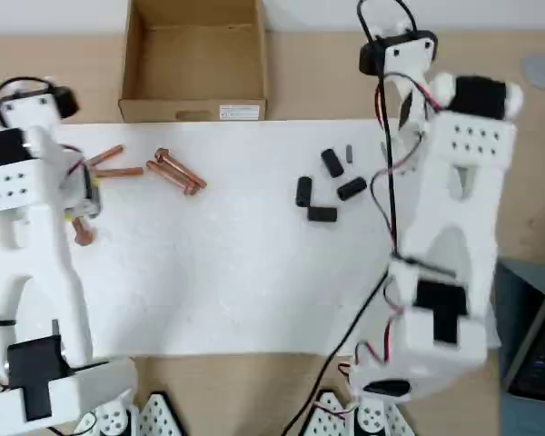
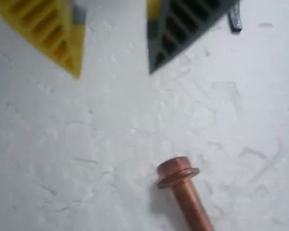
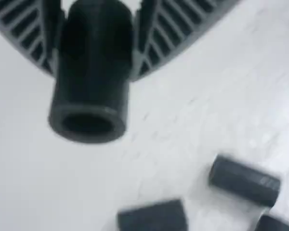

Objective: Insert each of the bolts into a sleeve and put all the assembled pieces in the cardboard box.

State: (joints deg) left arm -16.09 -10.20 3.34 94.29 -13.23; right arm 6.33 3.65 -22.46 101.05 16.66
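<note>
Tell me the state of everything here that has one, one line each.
Left hand: open, empty.
Right hand: shut on a sleeve.
Other sleeves: lying loose, no bolts in them.
Bolts: lying loose.
Box: open, empty.

Left hand (image 2: 114,70) angled down, fingers spread apart; right hand (image 3: 95,62) clamped around sleeve (image 3: 89,103).

My wood desk (image 1: 73,54) carries a white foam sheet (image 1: 227,272) across the middle, w/ the cardboard box (image 1: 191,110) at the sheet's far edge. On the sheet: copper bolts (image 1: 177,173) scattered twd my left, four black sleeves (image 1: 322,215) clustered twd my right, well apart.
</note>
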